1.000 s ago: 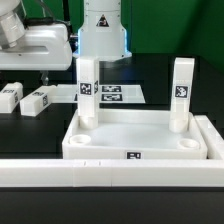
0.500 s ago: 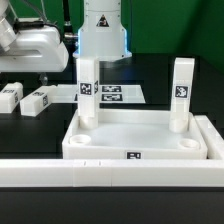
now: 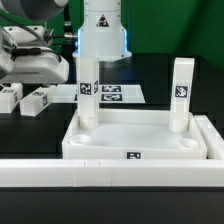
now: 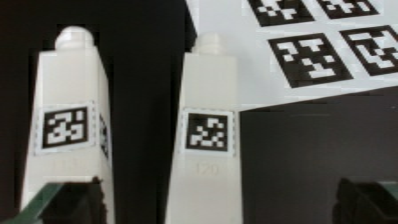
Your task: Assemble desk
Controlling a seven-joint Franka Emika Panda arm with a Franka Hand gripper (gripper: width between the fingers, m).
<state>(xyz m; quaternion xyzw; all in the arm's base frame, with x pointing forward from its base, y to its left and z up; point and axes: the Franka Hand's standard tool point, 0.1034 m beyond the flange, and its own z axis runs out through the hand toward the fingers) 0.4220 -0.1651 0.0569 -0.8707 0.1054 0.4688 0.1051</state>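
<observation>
The white desk panel point(image 3: 135, 150) lies against the border rail, with two white tag-marked legs standing upright in its far corner sockets point(image 3: 87, 92) point(image 3: 181, 95). Two loose legs lie on the black table at the exterior view's left point(image 3: 8, 97) point(image 3: 37, 101). In the wrist view both loose legs lie side by side point(image 4: 68, 110) point(image 4: 208, 120). My gripper point(image 4: 217, 203) is open above them, with one dark finger point(image 4: 63, 205) on each side of the second leg, not touching it. In the exterior view the gripper's hand point(image 3: 35, 68) hovers over the loose legs.
The marker board point(image 3: 110, 93) lies behind the panel and shows in the wrist view point(image 4: 320, 50) beside the legs. The long white L-shaped rail point(image 3: 100, 172) runs along the front and the exterior view's right. The robot base point(image 3: 100, 30) stands at the back.
The arm has turned the hand almost in place over the two loose legs. The panel and upright legs have not moved.
</observation>
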